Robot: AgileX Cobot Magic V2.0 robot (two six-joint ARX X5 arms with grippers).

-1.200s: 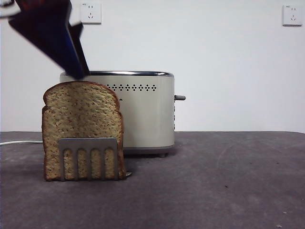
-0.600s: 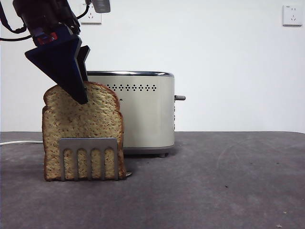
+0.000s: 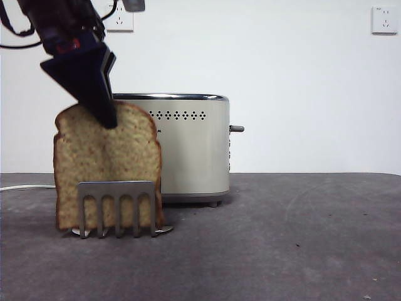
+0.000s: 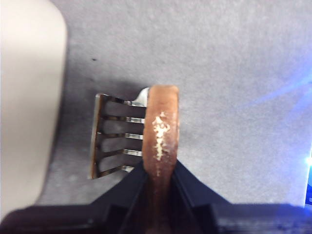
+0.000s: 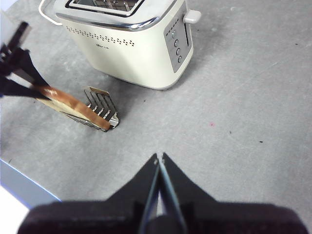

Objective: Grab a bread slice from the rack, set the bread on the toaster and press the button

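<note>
The slice of bread (image 3: pixel 106 169) stands on edge in the grey metal rack (image 3: pixel 116 207), just left of and in front of the cream toaster (image 3: pixel 188 150). My left gripper (image 3: pixel 106 116) comes down from the upper left and is shut on the slice's domed top. In the left wrist view its jaws pinch the crust (image 4: pixel 161 131) beside the rack (image 4: pixel 114 136), with the toaster (image 4: pixel 24 97) at the side. My right gripper (image 5: pixel 160 158) is shut and empty, high above the table, looking at the toaster (image 5: pixel 131 39), the rack (image 5: pixel 100 109) and the slice (image 5: pixel 73 105).
The toaster's lever (image 3: pixel 236 128) sticks out of its right end, above a column of buttons (image 5: pixel 178 46). A white cord (image 3: pixel 25 187) runs off to the left. Wall sockets (image 3: pixel 383 20) are on the back wall. The table's edge (image 5: pixel 29 185) lies some way from the rack.
My left gripper came down onto the top of the slice and closed on it. The slice has now risen slightly in the rack.
</note>
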